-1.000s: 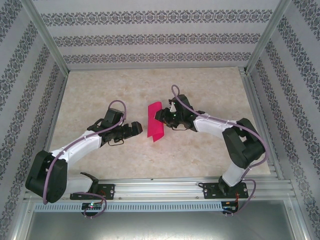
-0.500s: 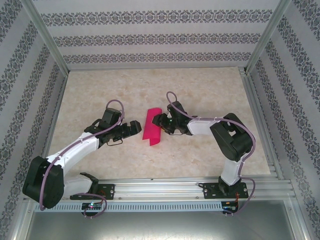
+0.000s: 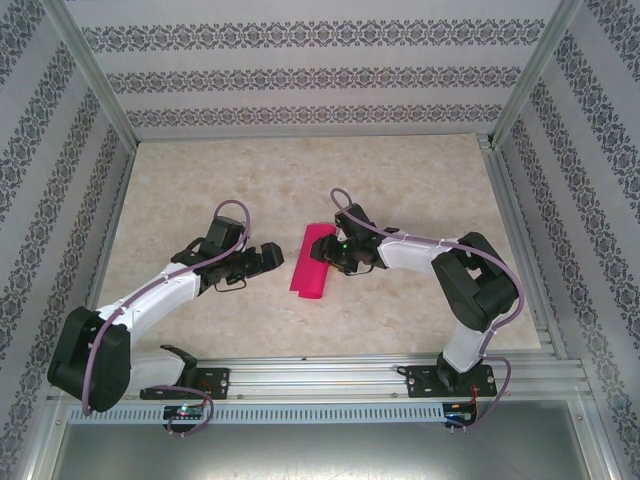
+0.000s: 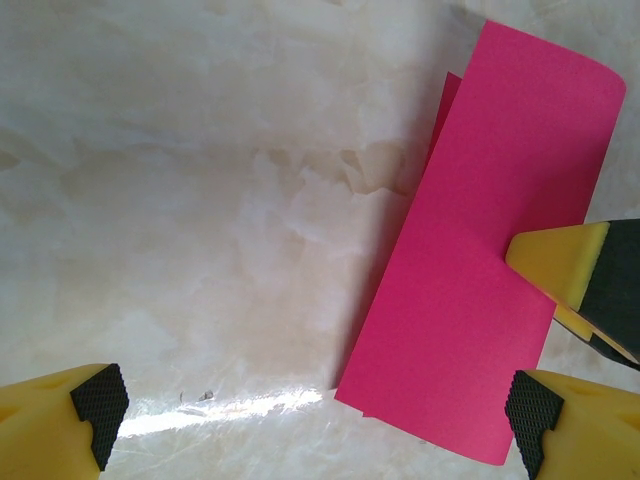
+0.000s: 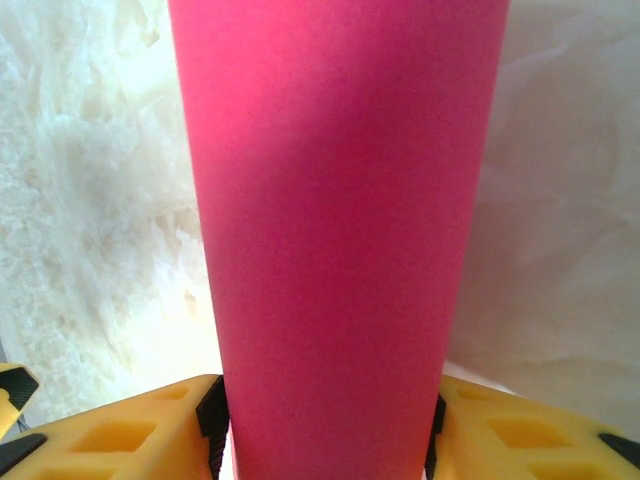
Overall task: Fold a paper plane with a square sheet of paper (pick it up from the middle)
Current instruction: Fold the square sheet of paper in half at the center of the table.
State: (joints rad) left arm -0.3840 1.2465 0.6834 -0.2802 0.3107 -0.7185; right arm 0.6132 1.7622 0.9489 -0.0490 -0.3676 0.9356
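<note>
Right gripper (image 3: 328, 256) lowers the folded square sheet of paper (image 3: 312, 262) to the table (image 3: 420, 190), jaws half-closed around it.
Raised and tilted a second ago, the sheet now lies doubled over, its fold bowed, not creased, both right pads (image 5: 212, 425) against it: a first fold made, seemingly, but unpressed. Just left of the sheet hangs the left gripper (image 3: 268, 257), jaws spread wide and empty. Right fingers (image 4: 560, 262) over the sheet's right edge stand in the way of pressing there.
</note>
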